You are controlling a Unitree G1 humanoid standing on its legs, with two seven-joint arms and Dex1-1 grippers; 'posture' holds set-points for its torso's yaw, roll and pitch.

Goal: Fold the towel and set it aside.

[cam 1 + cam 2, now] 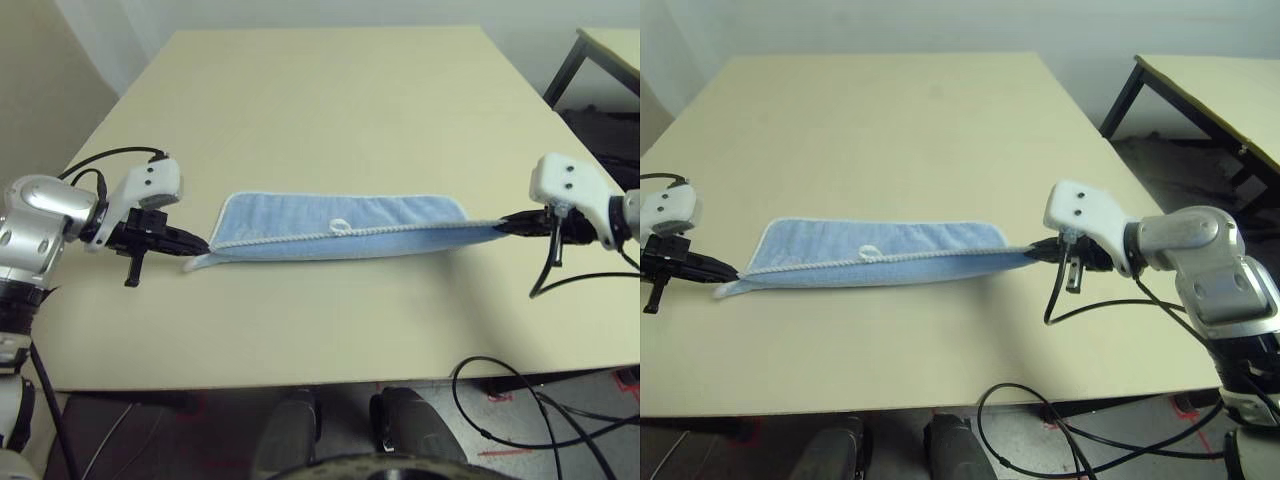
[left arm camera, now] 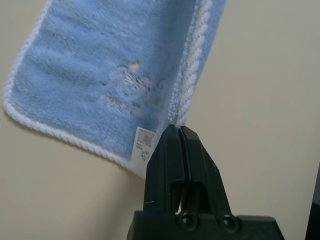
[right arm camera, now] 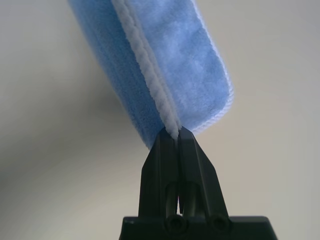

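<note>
Small light-blue terry towel with white corded edging [image 1: 340,228] hangs stretched between both arms over the pale beige tabletop [image 1: 330,100], lifted at its near edge, far half draping down toward the table; cannot tell if the far edge touches the top. Left gripper [image 1: 198,243] pinched tight on the left end of the white cord; left wrist view has black fingers [image 2: 172,150] closed on the edging beside a white label [image 2: 142,145] and a dark embroidered motif [image 2: 127,87]. Right gripper [image 1: 1033,251] likewise clamped on the right end of the cord. Small white loop [image 1: 340,225] sits mid-edge. Cloth looks light, soft, floppy, sags between grips, not fragile, not slippery; the corded hem at the corners seems the best hold since the pile would bunch
</note>
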